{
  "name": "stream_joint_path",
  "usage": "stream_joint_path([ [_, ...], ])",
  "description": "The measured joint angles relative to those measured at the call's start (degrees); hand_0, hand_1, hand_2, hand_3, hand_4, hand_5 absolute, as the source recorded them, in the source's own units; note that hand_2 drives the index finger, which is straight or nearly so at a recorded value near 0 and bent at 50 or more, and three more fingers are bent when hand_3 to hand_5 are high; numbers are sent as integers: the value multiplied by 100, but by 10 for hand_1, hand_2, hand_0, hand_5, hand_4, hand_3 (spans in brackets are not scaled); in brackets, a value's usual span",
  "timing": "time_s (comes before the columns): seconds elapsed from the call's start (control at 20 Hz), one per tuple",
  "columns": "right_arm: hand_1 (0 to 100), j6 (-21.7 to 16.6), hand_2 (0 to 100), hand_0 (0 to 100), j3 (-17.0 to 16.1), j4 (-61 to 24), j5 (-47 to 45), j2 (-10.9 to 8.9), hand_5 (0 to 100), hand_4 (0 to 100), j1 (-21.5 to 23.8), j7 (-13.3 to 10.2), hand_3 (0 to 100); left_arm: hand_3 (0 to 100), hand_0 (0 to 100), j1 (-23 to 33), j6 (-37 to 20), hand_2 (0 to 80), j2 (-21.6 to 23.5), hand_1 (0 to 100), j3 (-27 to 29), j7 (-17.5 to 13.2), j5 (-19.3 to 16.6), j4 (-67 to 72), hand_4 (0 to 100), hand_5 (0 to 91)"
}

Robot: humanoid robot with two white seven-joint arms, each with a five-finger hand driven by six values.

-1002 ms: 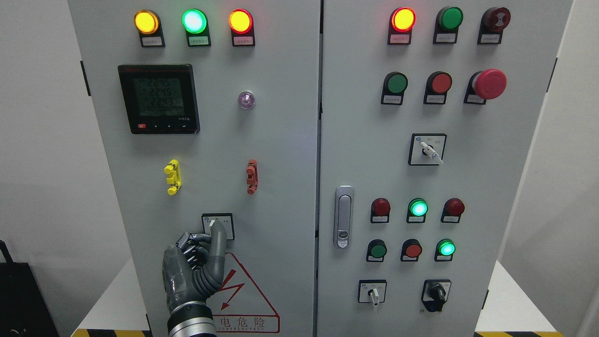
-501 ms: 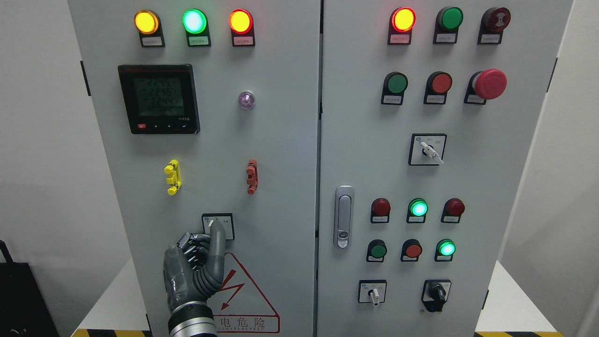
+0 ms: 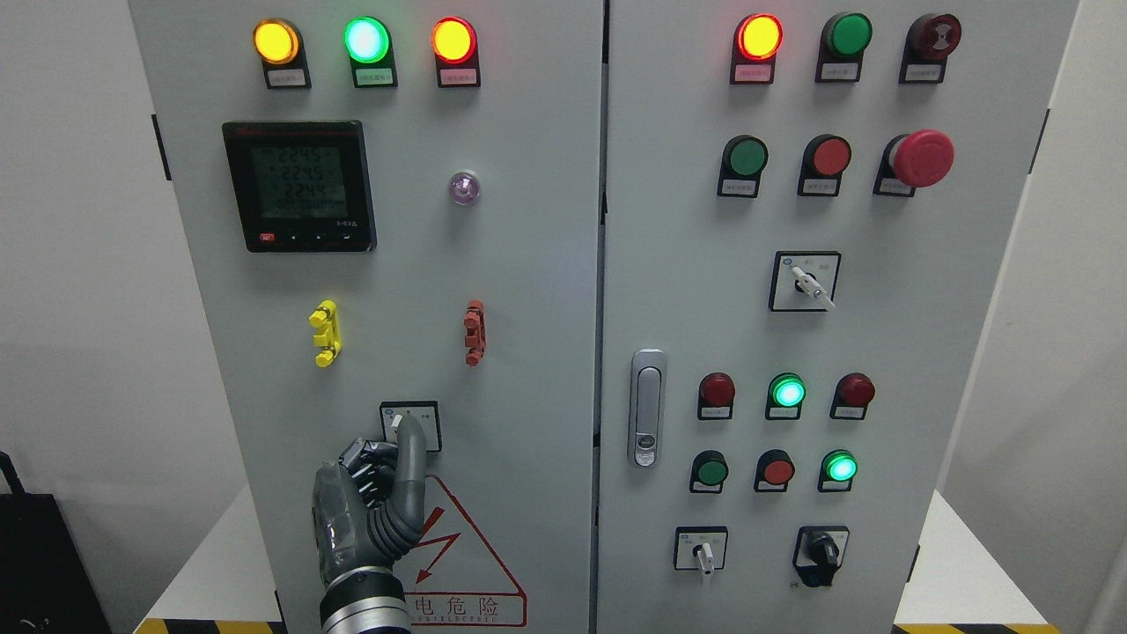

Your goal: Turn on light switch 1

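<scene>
left hand [image 3: 365, 515] low on left cabinet door [image 3: 528, 264], covering left part of red warning triangle [image 3: 458, 550]. index finger [image 3: 410, 458] extended upward, tip over the knob of light switch 1 [image 3: 410, 426]; other fingers clenched, grasping nothing. switch in black-framed square plate, lower middle of left door, below yellow clip [image 3: 324, 333] and red clip [image 3: 474, 332]. actual contact between tip and knob: cannot tell.

left hand [image 3: 370, 515] | shifted slightly right | fingertip at about same height on switch [image 3: 410, 426]
</scene>
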Motion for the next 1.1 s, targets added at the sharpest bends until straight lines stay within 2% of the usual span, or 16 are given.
stream_joint_path([
  [0.85,0,0,0,0,1,0,0,-2,0,0,0,0,0,1000,502,-33,-18,633,0,240,-6,-3,9,19,1000,877],
  [1.1,0,0,0,0,1,0,0,-2,0,0,0,0,0,1000,446,-29,-22,634,0,246,-6,-20,9,20,1000,877],
])
